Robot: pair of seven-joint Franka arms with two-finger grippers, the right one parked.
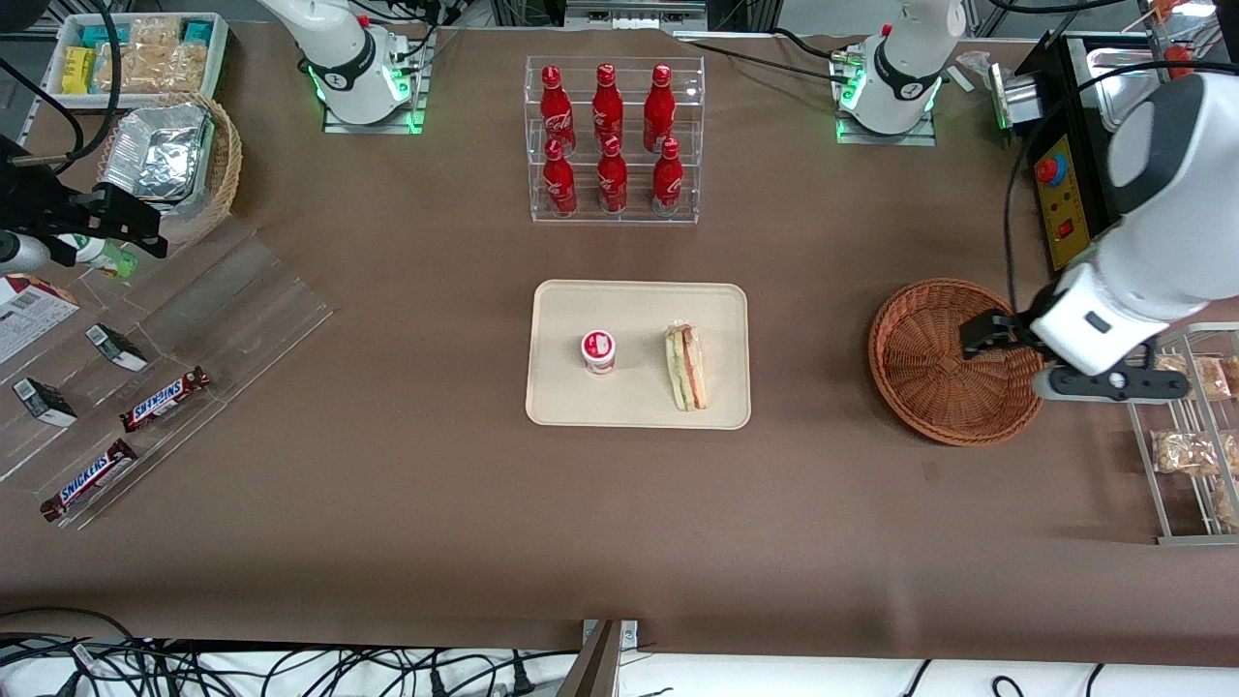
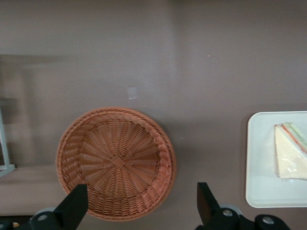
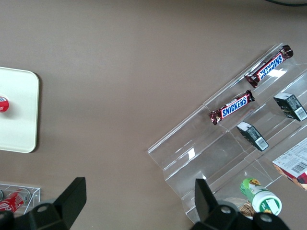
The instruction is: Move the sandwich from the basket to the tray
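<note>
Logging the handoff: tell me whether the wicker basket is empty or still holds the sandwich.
Empty. The basket shows only bare weave, and the sandwich lies on the tray. The gripper hangs open above the basket.

- The brand name "SNICKERS" is showing in white-and-blue lettering on two brown-wrapped chocolate bars [image 1: 166, 399] [image 1: 89, 479] lying on a clear acrylic stepped display [image 1: 184, 329] toward the parked arm's end of the brown surface [image 1: 387, 503].
- The white Coca-Cola script is running down six red bottles [image 1: 607, 136] standing in a clear acrylic rack [image 1: 615, 208], though it is barely readable.
- The left arm's gripper [image 1: 985, 334], hovering over the reddish-brown woven wicker basket [image 1: 929, 387], is carrying no readable lettering.
</note>
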